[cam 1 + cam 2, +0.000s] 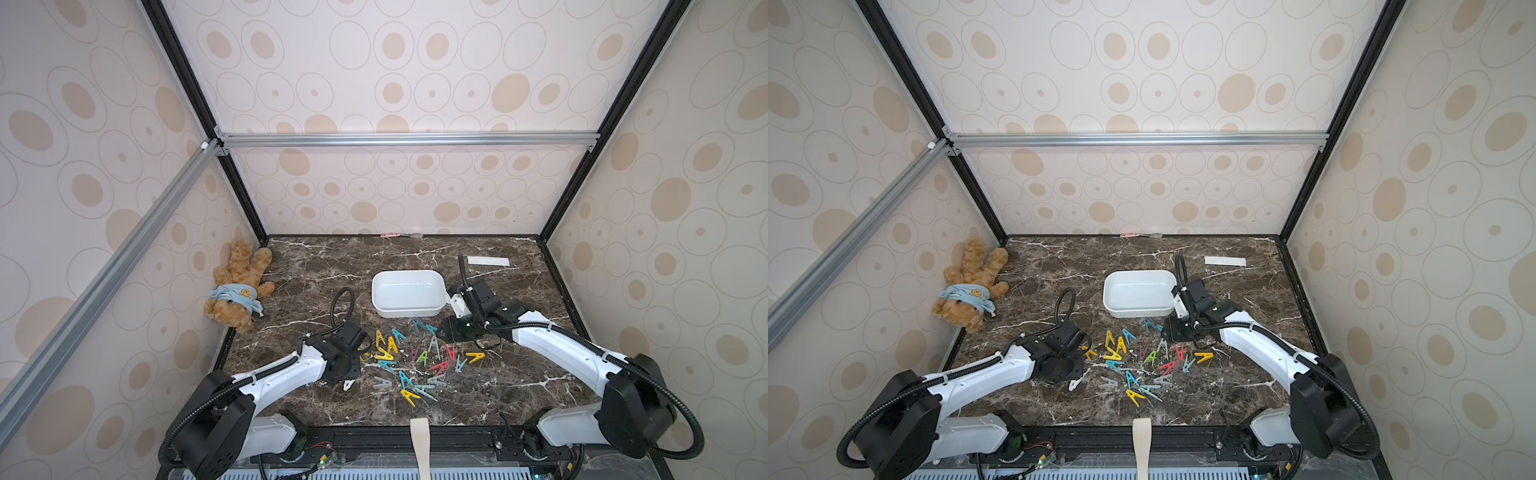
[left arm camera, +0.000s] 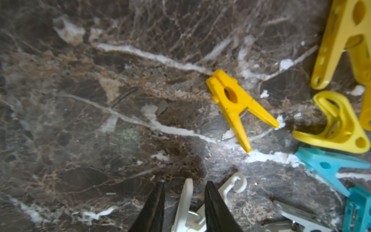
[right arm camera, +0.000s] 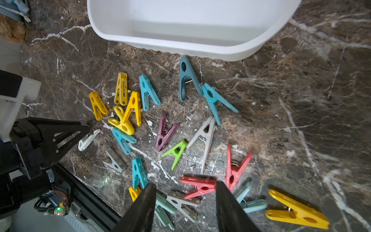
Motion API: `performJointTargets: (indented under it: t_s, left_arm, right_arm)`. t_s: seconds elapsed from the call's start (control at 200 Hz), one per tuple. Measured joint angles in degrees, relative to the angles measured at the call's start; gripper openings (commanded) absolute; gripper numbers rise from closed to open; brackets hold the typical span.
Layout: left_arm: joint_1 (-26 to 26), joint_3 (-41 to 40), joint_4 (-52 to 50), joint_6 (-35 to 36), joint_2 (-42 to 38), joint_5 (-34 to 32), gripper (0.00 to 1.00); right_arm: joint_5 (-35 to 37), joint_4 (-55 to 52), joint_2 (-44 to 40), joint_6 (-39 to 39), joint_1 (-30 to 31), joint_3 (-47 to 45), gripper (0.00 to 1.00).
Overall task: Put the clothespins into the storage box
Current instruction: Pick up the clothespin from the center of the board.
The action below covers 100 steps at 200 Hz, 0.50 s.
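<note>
Left gripper — astride one white clothespin

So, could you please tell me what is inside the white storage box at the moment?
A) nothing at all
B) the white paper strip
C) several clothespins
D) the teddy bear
A: in both top views the storage box shows only its bare white inside, while the clothespins lie scattered on the marble table in front of it.

Brown teddy bear in blue shirt on marble tabletop; white paper strip well apart.
</note>
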Motion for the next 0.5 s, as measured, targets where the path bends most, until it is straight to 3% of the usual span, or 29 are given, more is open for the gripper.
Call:
performJointTargets:
  t_s: [0.255,0.385,0.5]
  left_arm:
    - [0.0,-0.3,3.1,-0.2,1.5,0.2,0.26]
    - [0.0,-0.3,4.0,-0.2,1.9,0.2,0.17]
    - [0.0,-0.2,4.1,-0.2,2.0,0.2,0.2]
  right_arm:
    - [0.0,0.6,0.0,0.0,0.0,0.0,0.5]
    - [0.0,0.7,0.0,0.0,0.0,0.0,0.5]
    - [0.0,0.7,0.0,0.0,0.0,0.0,0.5]
